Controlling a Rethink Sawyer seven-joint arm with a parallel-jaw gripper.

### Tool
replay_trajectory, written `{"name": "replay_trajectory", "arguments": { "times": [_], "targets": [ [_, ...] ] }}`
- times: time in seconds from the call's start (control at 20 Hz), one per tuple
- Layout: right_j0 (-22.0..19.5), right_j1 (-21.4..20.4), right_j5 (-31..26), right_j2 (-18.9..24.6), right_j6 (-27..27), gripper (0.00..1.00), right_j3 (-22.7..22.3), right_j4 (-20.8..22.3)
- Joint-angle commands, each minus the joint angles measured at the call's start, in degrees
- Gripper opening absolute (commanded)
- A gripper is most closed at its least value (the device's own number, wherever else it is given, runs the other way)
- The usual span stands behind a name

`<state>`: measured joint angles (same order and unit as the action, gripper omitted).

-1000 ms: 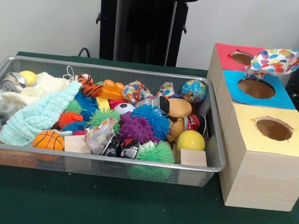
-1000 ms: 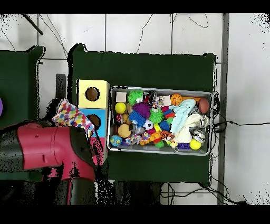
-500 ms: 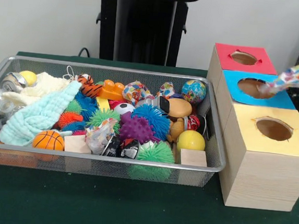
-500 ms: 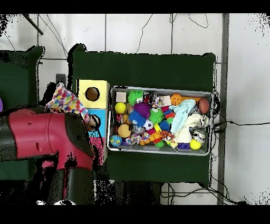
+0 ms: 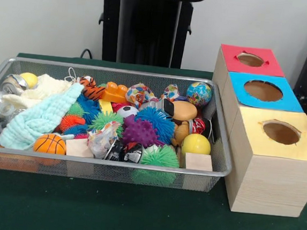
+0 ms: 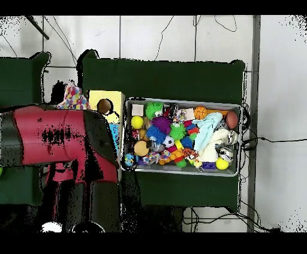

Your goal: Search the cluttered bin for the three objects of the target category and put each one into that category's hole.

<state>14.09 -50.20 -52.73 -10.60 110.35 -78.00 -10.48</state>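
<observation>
Polka-dot cloth (image 6: 73,97) swung past blue hole (image 5: 263,90), now off boxes' edge beside yellow box (image 5: 278,161), only sliver at 3 o'clock in front view. Red arm (image 6: 57,135) covers boxes overhead. Pincer hidden: cannot tell grip. Cloth not yet dropped; bin (image 5: 219,153) untouched.

Spotted cloth (image 6: 73,97) hanging beside yellow-topped box (image 5: 272,157).

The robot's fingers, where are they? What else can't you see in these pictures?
- Gripper: hidden in both views. Overhead, the red arm covers it; in the front view it is past the right edge.
- Spotted cloth: mostly under the arm overhead; only a sliver shows at the front view's right edge.
- Red and blue box tops: covered by the arm overhead.
- Bin: its lower layers are buried under toys.
</observation>
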Motion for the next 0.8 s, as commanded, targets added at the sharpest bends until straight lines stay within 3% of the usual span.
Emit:
{"name": "replay_trajectory", "arguments": {
  "times": [0.05, 0.25, 0.45, 0.8],
  "targets": [
    [-6.9, 6.4, 7.4, 4.7, -2.2, 0.00, -7.8, 4.6],
    [-9.6, 7.3, 13.0, 7.5, -3.9, 0.00, -10.8, 5.1],
    [-11.3, 7.5, 11.8, 8.9, -5.9, 0.00, -11.2, 6.4],
    [-13.2, 7.0, 15.4, 11.6, -4.5, 0.00, -13.8, 7.5]
  ]
}}
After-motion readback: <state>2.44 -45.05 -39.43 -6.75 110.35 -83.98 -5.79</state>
